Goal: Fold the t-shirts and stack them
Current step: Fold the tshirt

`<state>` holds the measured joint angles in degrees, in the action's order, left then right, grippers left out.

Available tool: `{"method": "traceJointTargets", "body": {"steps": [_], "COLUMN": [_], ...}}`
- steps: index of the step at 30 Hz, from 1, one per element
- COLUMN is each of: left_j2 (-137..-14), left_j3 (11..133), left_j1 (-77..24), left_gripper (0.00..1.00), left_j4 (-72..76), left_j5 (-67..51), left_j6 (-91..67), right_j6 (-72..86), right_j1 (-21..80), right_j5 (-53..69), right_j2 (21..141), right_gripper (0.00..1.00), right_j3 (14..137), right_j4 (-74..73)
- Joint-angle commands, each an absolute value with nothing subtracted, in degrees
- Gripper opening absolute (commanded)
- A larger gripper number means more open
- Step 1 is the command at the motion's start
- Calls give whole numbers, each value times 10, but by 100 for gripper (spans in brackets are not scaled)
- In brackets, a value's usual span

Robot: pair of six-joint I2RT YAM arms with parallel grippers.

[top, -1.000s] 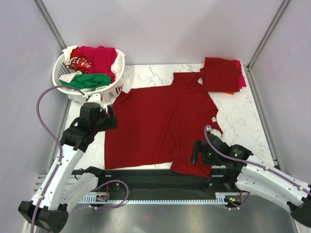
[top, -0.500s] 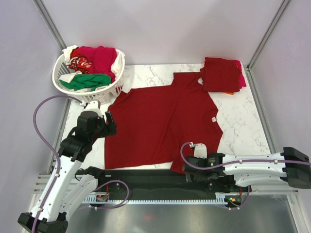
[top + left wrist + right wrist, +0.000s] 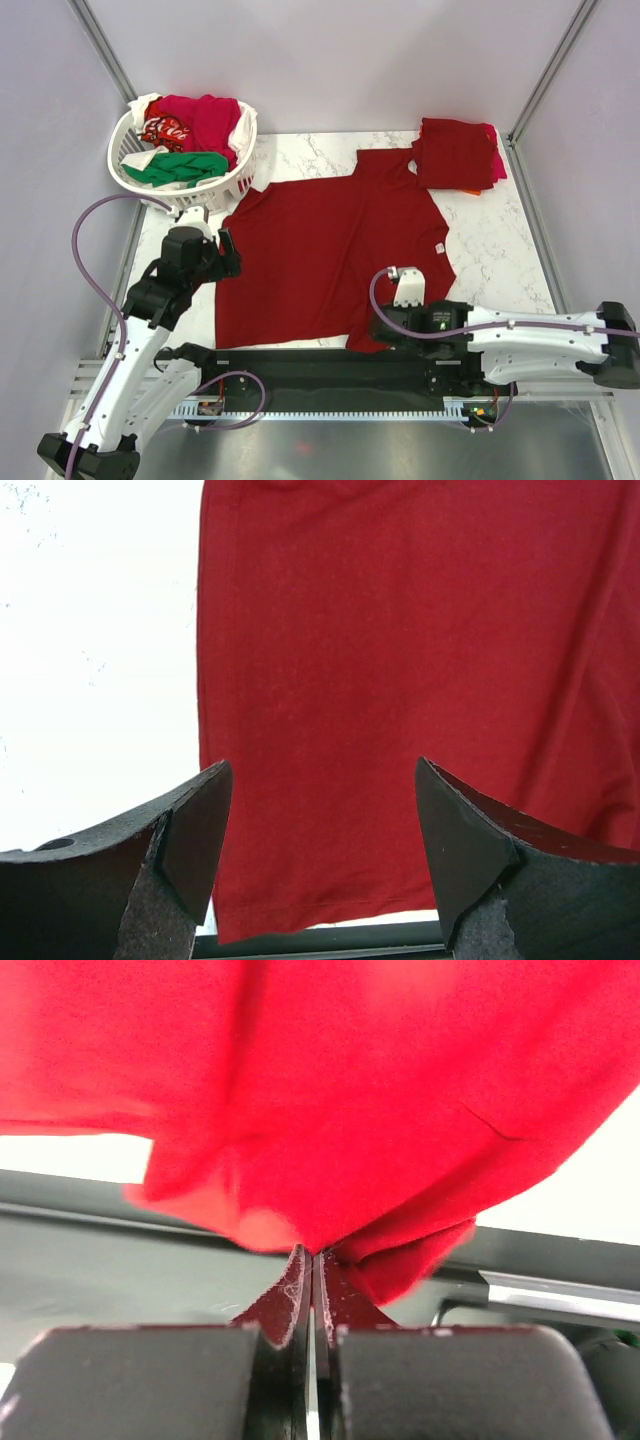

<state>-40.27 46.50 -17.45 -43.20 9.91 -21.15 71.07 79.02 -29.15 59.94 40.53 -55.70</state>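
A dark red t-shirt (image 3: 330,250) lies spread flat on the marble table, a small white label (image 3: 439,246) near its right edge. My right gripper (image 3: 374,333) is at the shirt's near edge, by the black rail. In the right wrist view this gripper (image 3: 312,1253) is shut on a bunched fold of the red cloth (image 3: 330,1090). My left gripper (image 3: 228,256) hovers open over the shirt's left side. From the left wrist, its fingers (image 3: 321,766) stand wide apart above the red cloth (image 3: 400,630) and its near hem, touching nothing.
A white lattice basket (image 3: 215,192) at the back left holds red (image 3: 205,120), green (image 3: 175,167) and white shirts. A stack of folded dark red and pink shirts (image 3: 458,152) lies at the back right corner. A black rail (image 3: 300,365) runs along the table's near edge.
My right arm swung left along the near edge and its gripper closed on the shirt's near edge. My left gripper slid slightly nearer along the shirt's left side, staying open.
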Motion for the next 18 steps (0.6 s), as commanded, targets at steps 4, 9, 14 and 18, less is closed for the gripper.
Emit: {"method": "traceJointTargets", "body": {"steps": [4,9,14,18], "left_j2": [-398,-396,-391,-377], "left_j3": [464,463,464,461], "left_j1": [-176,-176,-177,-185], "left_gripper": [80,80,80,79], "left_j4": [-414,-413,-415,-415], "left_j5": [97,98,94,76], "left_j6": [-218,-218,-225,-247], "right_j6": [660,691,722,736], "right_j1": [772,756,756,761], "right_j5": [-360,-305,-230,-152], "right_j2": [567,552,510,493], "right_gripper": [68,98,98,98], "right_j3": [603,550,459,346], "right_j4": [-701,-714,-651,-544]}}
